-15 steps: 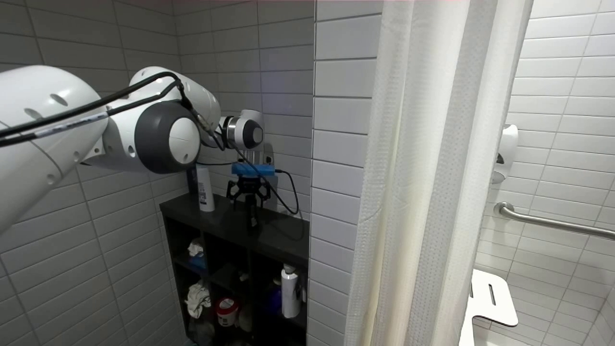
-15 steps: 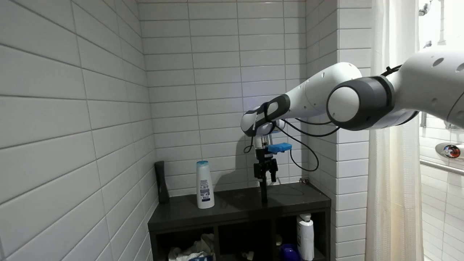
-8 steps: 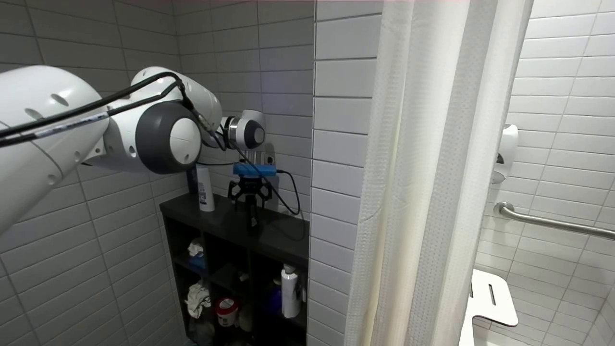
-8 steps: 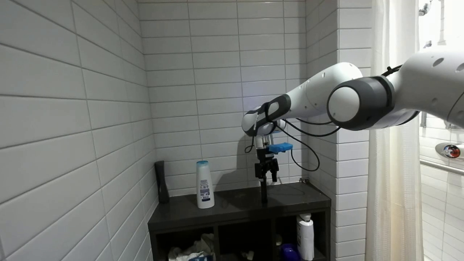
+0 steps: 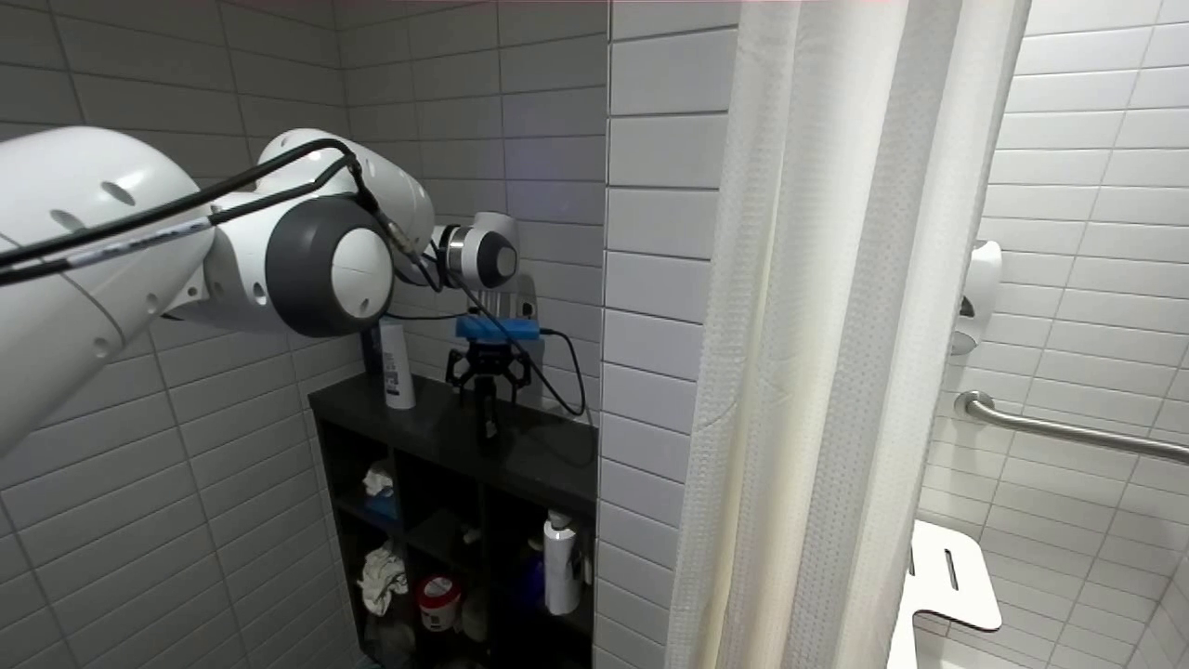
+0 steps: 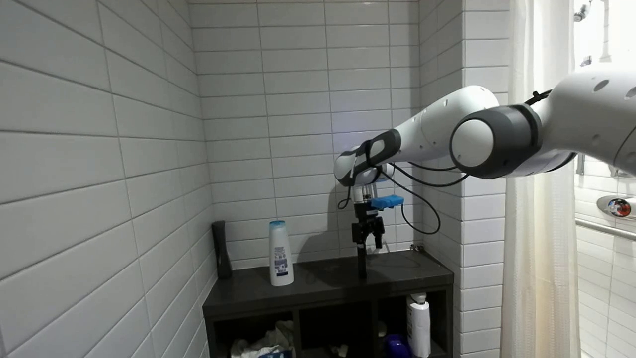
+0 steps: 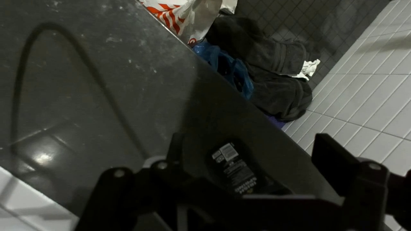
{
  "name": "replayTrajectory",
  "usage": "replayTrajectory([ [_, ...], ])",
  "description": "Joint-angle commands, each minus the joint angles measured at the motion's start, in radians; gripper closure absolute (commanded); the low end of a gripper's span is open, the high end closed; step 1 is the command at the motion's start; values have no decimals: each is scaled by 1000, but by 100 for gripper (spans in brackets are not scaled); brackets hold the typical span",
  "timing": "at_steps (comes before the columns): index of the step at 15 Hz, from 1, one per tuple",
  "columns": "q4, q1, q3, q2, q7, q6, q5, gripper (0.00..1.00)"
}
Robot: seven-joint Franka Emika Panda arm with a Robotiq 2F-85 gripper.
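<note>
My tool [image 7: 249, 152], spread apart, hangs at the Irish Spring bottle [image 7: 238, 171]. The bench [image 6: 407, 268], not I, presumably holds it upright.

In both exterior views I'm facing the tabletop [image 6: 320, 277] from well out front, sharing it, the arm [image 6: 437, 123] and the curtain [image 5: 827, 325]; in the wrist view I'm looking steeply down past the pincer [image 7: 252, 150] from close above the tabletop.
</note>
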Motion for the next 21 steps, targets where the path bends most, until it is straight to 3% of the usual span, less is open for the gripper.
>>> replayTrajectory([
  [1,22,-1,-4,4,-21,-4,-11,0],
  [2,22,-1,-3,4,-26,-1,-12,25],
  [5,26,1,-5,3,-41,5,-16,39],
  [12,24,2,-5,2,-57,25,-16,95],
  [13,23,2,-5,2,-57,29,-16,99],
  [18,20,2,-6,1,-56,41,-17,100],
  [19,20,4,-8,0,-52,40,-19,95],
  [20,19,4,-8,-1,-49,42,-19,73],
  [21,15,5,-8,-4,-51,46,-20,70],
])
